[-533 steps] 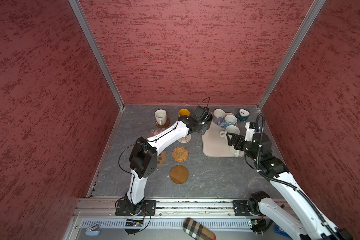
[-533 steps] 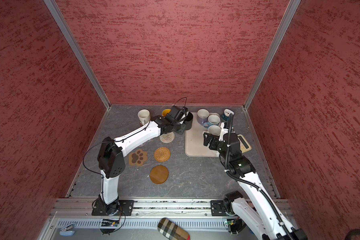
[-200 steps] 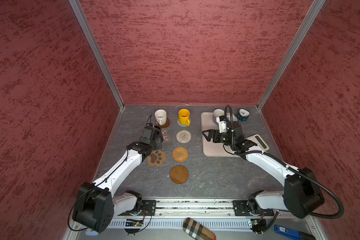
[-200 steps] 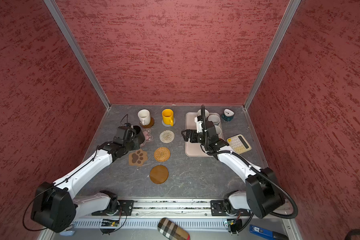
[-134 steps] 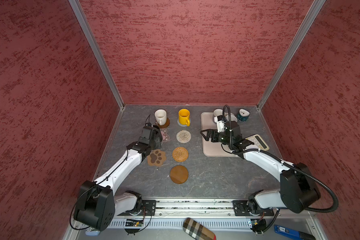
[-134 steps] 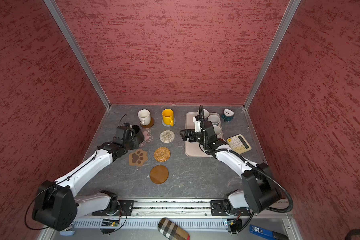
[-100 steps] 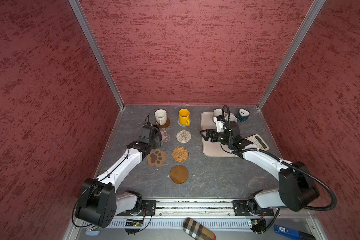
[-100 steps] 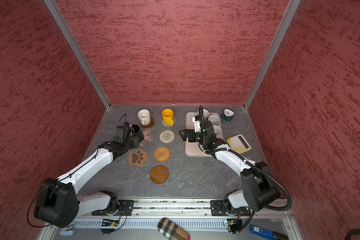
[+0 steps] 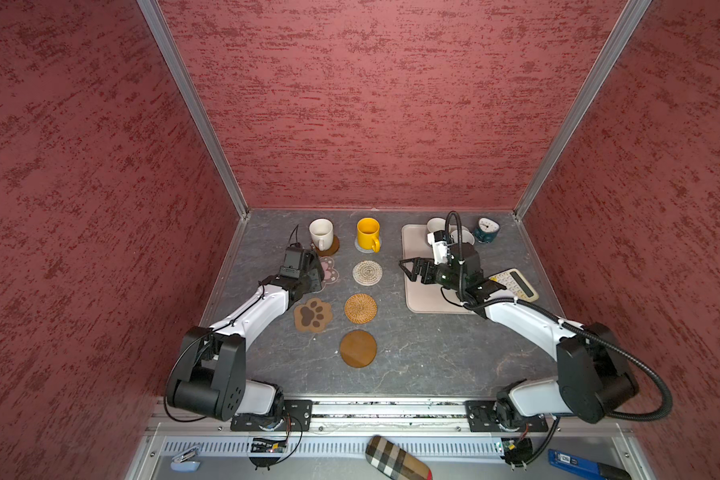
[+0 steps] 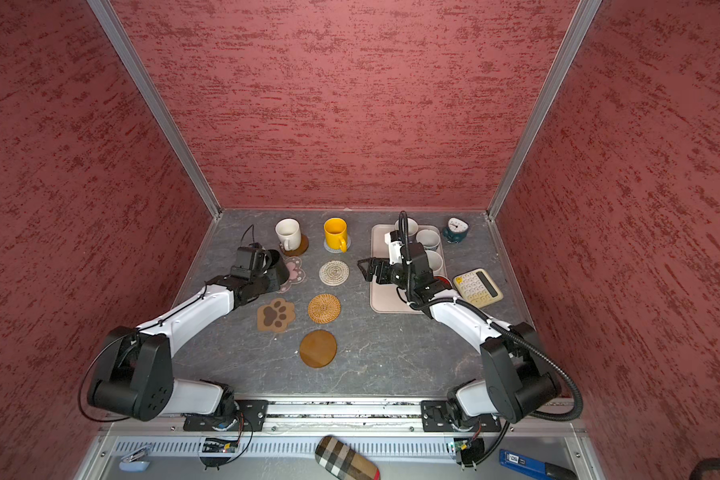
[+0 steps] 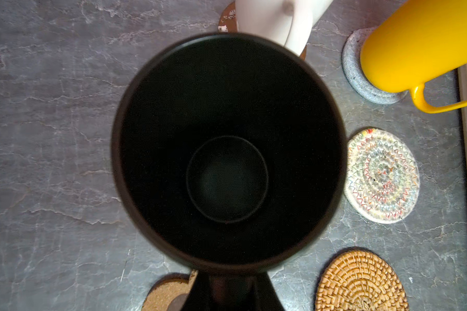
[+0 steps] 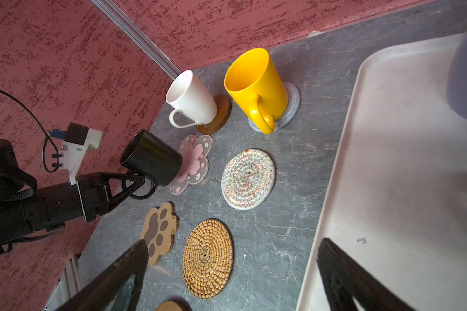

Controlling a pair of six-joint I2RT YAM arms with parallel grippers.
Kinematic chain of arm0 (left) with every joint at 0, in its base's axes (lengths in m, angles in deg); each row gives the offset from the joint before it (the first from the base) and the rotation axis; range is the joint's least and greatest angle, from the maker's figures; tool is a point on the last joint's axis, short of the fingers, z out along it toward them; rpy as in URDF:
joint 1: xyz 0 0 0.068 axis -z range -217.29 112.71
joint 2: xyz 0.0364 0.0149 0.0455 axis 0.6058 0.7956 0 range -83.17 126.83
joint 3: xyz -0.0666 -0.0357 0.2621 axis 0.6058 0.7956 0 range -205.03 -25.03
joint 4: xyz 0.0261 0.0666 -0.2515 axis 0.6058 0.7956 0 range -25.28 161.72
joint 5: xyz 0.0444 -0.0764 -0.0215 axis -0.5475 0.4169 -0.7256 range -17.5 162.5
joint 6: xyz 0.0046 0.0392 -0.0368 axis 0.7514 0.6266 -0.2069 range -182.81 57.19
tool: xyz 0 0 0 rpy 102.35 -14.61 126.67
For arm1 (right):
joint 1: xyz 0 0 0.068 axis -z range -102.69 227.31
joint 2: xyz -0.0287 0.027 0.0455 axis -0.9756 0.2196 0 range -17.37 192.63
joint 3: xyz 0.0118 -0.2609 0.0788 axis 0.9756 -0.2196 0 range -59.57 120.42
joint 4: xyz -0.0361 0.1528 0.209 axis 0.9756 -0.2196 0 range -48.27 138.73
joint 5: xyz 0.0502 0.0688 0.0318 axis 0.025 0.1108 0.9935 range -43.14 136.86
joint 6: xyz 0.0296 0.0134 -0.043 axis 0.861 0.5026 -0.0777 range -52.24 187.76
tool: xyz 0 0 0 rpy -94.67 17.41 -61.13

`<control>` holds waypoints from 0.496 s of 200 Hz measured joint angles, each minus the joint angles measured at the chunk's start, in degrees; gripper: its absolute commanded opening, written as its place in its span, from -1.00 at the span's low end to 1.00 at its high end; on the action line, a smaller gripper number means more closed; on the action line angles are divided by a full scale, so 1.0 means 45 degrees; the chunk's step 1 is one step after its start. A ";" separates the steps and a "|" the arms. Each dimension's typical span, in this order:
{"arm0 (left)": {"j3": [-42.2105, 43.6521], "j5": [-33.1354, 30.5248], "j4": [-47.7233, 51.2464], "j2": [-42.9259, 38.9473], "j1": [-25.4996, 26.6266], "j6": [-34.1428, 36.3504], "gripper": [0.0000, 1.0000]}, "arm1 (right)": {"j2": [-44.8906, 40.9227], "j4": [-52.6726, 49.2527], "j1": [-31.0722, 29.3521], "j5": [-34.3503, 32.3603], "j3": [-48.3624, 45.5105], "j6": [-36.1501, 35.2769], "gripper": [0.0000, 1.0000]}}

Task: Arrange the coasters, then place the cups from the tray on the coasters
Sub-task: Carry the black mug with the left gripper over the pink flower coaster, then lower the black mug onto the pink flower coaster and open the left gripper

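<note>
Gripping the handle of the black handled mug [image 12: 152,159], the left gripper [image 12: 136,182] is clamped tight and holds the mug at the left edge of the pink flower-shaped coaster [image 12: 197,159]. The mug's base overlaps the mat's left petals, but whether it touches the mat I cannot tell. In the left wrist view the mug's dark mouth fills the middle.

Farther back, a plain white handled mug [image 9: 320,233] stands on a brown wooden disc coaster [image 9: 332,249]. Just to its right a yellow handled mug [image 9: 367,232] stands on a grey woven round coaster [image 12: 291,105].

Four coasters lie bare: a beige woven round coaster [image 9: 367,272] right of the flower mat, a tan rattan round coaster [image 9: 360,308] nearer, a brown paw-shaped coaster [image 9: 313,314] left of the rattan one, and a second brown wooden disc [image 9: 358,348] nearest of all.

The right gripper [image 9: 408,271] hangs with its jaws spread wide and nothing between them, over the left rim of the cream-beige rectangular plastic tray [image 9: 418,301], pointing left. At the tray's far end stand pale mugs [image 10: 428,239], only partly in sight. A small teal alarm clock [image 10: 455,229] sits beyond the tray's far right corner, and a cream calculator [image 10: 477,287] lies just right of the tray
</note>
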 measured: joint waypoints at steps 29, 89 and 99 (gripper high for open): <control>-0.0413 0.0049 -0.0131 0.0461 -0.0083 0.0019 -1.00 | 0.0000 0.0097 0.0000 0.0005 -0.0141 0.0087 0.97; -0.1200 0.0155 -0.0471 0.1549 -0.0112 0.0131 -1.00 | 0.0005 0.0549 0.0000 0.0359 -0.0180 0.0432 0.97; -0.1214 0.0155 -0.0495 0.1632 -0.0121 0.0170 -1.00 | 0.0005 0.0578 0.0000 0.0384 -0.0180 0.0461 0.97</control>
